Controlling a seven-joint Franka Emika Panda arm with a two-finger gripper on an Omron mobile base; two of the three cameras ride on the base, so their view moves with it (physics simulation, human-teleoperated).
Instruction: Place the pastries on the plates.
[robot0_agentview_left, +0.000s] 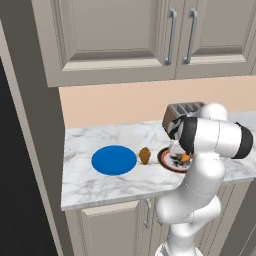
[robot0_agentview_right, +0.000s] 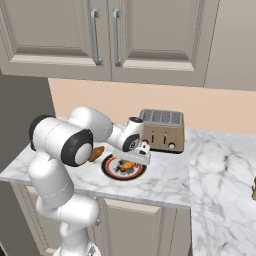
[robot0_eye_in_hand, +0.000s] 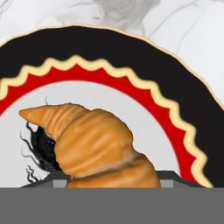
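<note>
- Claw (robot0_agentview_right: 131, 164) sits low over the patterned plate (robot0_agentview_right: 111, 171), pinching a pastry (robot0_eye_in_hand: 98, 146); hand view puts the croissant right at the fingertips, jaws closed onto it.
- Held pastry: golden-brown, ridged, crescent with one pointed end, glossy crust. It sits over the plate's white centre, partly covering the dark scribbly centre motif. Can't tell if it touches the plate surface.
- Patterned plate: flat, round, white middle, red band with cream zigzag edge, black outer rim. It lies on the counter (robot0_agentview_left: 95, 187) just in front of the toaster (robot0_agentview_right: 161, 131).
- Second pastry (robot0_agentview_left: 145, 155): brown, lumpy, on bare marble just left of the patterned plate, between it and the blue plate (robot0_agentview_left: 114, 160), touching neither.
- Blue plate: plain, flat, round, matte bright blue, further left of the patterned plate.
- Toaster: tan metal box, slotted top, behind the patterned plate against the backsplash.
- Counter: white marble with grey veining; beige panelled cabinets above and below.
</note>
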